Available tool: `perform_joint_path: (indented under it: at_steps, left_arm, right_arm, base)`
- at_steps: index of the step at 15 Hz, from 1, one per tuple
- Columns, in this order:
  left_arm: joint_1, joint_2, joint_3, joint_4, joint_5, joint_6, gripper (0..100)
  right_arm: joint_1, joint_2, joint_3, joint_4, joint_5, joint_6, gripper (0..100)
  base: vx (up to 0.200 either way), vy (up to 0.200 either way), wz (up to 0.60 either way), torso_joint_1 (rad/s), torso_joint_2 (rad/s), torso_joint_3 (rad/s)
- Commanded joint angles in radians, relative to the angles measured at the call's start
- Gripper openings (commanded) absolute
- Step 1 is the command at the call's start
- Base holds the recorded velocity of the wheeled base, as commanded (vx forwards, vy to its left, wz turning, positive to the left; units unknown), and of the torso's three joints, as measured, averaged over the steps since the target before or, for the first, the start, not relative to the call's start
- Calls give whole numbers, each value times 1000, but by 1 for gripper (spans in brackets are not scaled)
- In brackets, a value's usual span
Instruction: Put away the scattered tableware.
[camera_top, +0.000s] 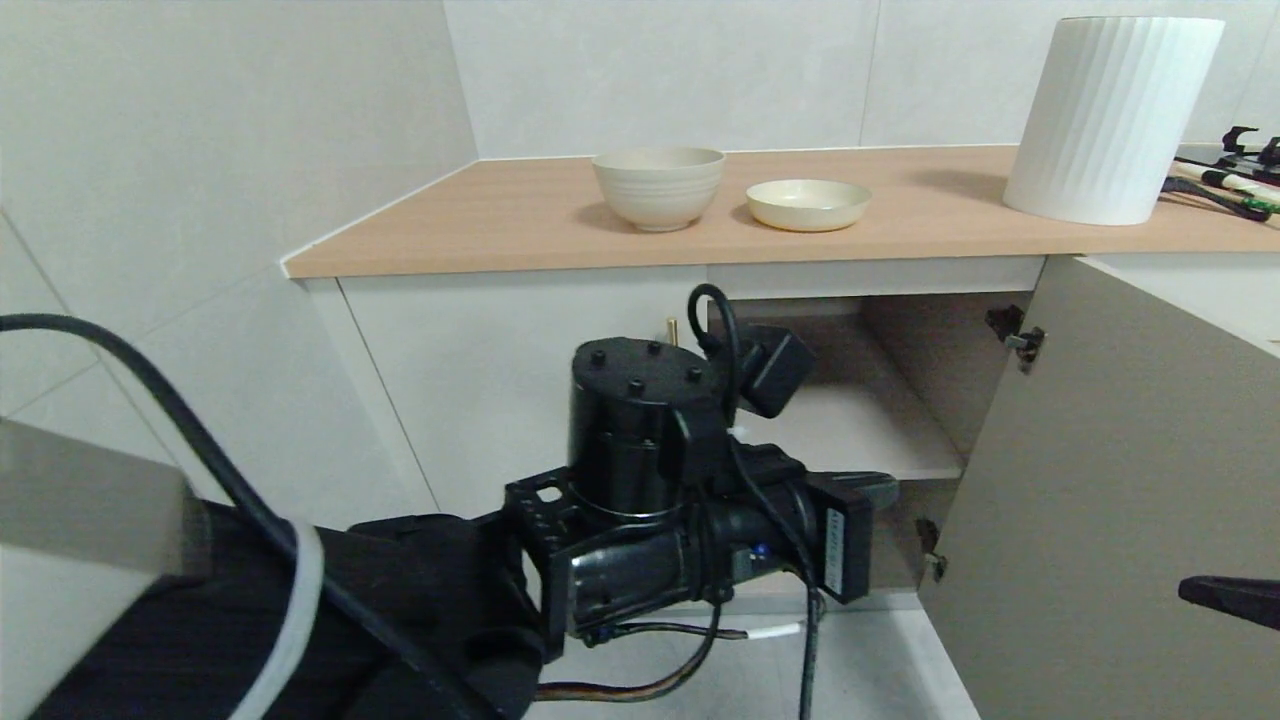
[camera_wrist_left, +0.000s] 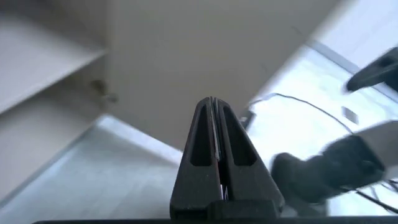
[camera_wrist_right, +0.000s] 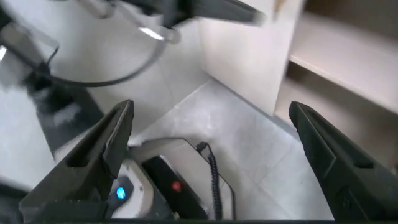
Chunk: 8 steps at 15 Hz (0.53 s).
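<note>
Pale tiled walls meet in a corner behind a wooden counter (camera_top: 480, 225), and the tableware to be put away sits on it. A ribbed bowl (camera_top: 658, 186) stands upright toward the left. Just beside it, not touching, is a shallow dish (camera_top: 808, 203). Both are near the front edge, the dish directly above the open cupboard, so each likely needs only a short carry down.

Below them, the left arm (camera_top: 640, 470) hangs low in front of the cupboard opening. The left gripper (camera_wrist_left: 211, 109) is pressed closed on nothing. The cupboard's bare shelf (camera_top: 860, 420) looks like the intended place for the pieces.

Farther right, a tall white ribbed container (camera_top: 1110, 115) stands on the counter, well apart from the dish. The cupboard door (camera_top: 1100, 480) is swung wide, keeping the shelf reachable. The right gripper (camera_wrist_right: 211, 109) is low over the floor beside the door, with its jaws spread wide, seemingly ready to grasp.
</note>
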Motion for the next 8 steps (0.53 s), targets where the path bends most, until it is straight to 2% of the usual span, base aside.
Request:
perform_joint_path:
  at_steps: [1, 3, 5, 8]
  left_arm:
    - [78, -132, 92, 17, 2, 20, 0]
    - [148, -255, 163, 101, 2, 73, 0]
    - [196, -341, 198, 180, 2, 88, 0]
    - [234, -401, 238, 226, 0, 88, 0]
  right_arm:
    - [-8, 61, -35, -3, -14, 30, 100]
    - [-11, 135, -69, -4, -31, 33, 100]
    - [-11, 178, -83, -9, -37, 32, 100]
    - [-11, 250, -124, -12, -34, 30, 100]
  base:
    - [0, 0, 0, 0, 0, 0]
    - [0, 0, 0, 0, 0, 0]
    - [0, 0, 0, 0, 0, 0]
    - [0, 0, 0, 0, 0, 0]
